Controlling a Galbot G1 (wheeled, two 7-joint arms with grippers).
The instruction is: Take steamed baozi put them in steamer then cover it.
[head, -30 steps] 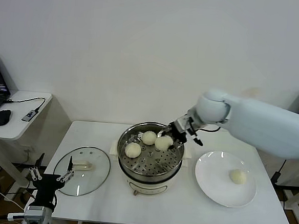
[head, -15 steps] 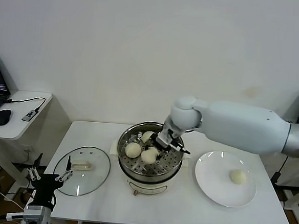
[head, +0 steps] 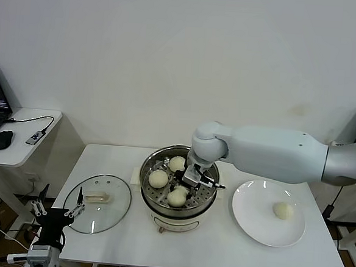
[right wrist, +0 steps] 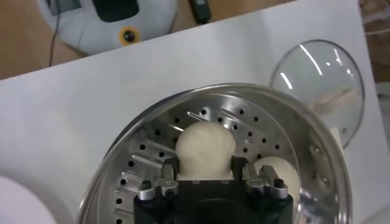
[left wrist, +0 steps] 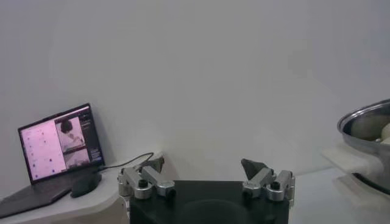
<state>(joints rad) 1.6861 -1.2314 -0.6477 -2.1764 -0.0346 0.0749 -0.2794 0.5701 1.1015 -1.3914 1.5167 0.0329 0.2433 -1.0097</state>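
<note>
Baozi [right wrist: 205, 152] sits btwn right gripper [right wrist: 206, 173] fingers [right wrist: 169, 169], which we see parted either side of it, on steamer [head: 178, 188] tray w/ two more. Fourth on plate [head: 251, 221]. Lid [head: 98, 203] beside steamer. Left gripper [left wrist: 207, 173] spread wide, at table's left.

The right gripper [right wrist: 205, 176] hides the lower part of one bun [right wrist: 204, 149] — its fingertips can be seen. The steamer [left wrist: 367, 137] is cut off by the left wrist view's edge.
</note>
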